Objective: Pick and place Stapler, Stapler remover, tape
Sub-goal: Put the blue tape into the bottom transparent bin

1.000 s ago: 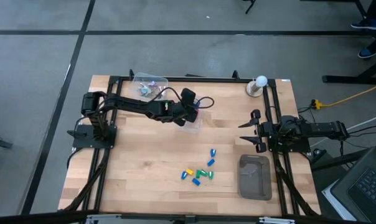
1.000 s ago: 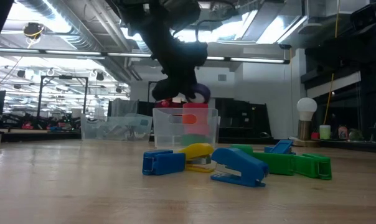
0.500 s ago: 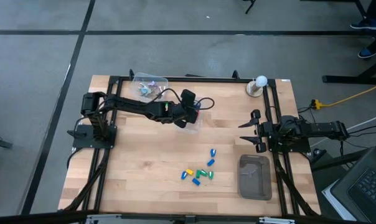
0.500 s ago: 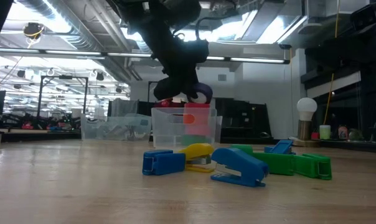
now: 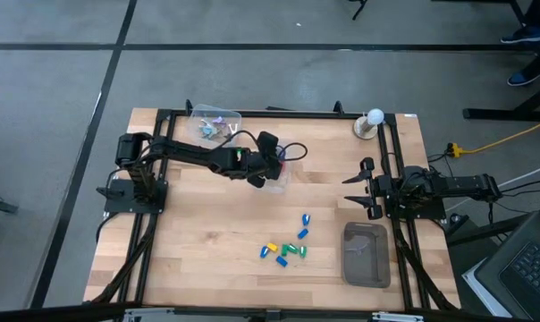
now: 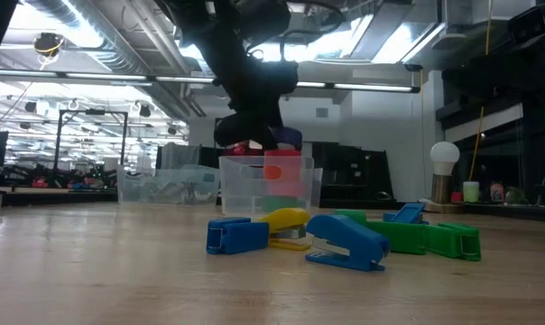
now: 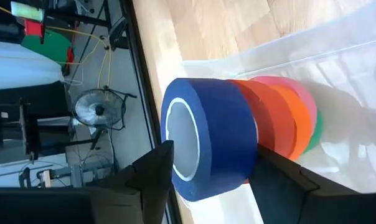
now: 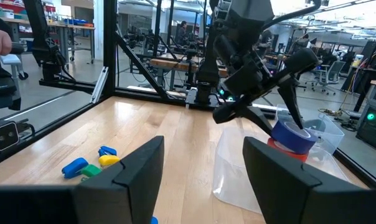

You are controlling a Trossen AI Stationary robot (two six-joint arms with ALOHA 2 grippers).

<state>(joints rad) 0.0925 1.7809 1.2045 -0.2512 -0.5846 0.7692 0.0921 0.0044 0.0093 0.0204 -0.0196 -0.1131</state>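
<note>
My left gripper [image 5: 268, 168] hangs over a clear box [image 6: 268, 185] at mid table and is part open at a blue tape roll [image 7: 206, 143]. Below that roll, a stack of red, orange, pink and green tape rolls [image 7: 284, 121] stands in the box, and its top reaches above the rim. The blue roll [image 8: 294, 134] also shows in the right wrist view. Small blue, yellow and green staplers [image 5: 288, 249] lie on the near half of the table. My right gripper [image 5: 359, 188] waits open near the right edge. My left gripper has one part of the blue roll's rim between its two fingers. The fingers [image 7: 152, 177] come from above, pointing down. The roll lies flat, and its lower face meets the red roll [image 7: 253, 118] at the top of the stack.
A second clear box [image 5: 213, 125] with small items stands at the far edge. A grey tray [image 5: 366, 255] lies near the right near corner. A lamp with a white bulb [image 5: 371, 119] stands at the far right. Bare wood stretches across the left near quarter.
My left gripper has shifted slightly toward the table's near edge while staying over the clear box, opening at the blue roll. The right arm has kept still.
</note>
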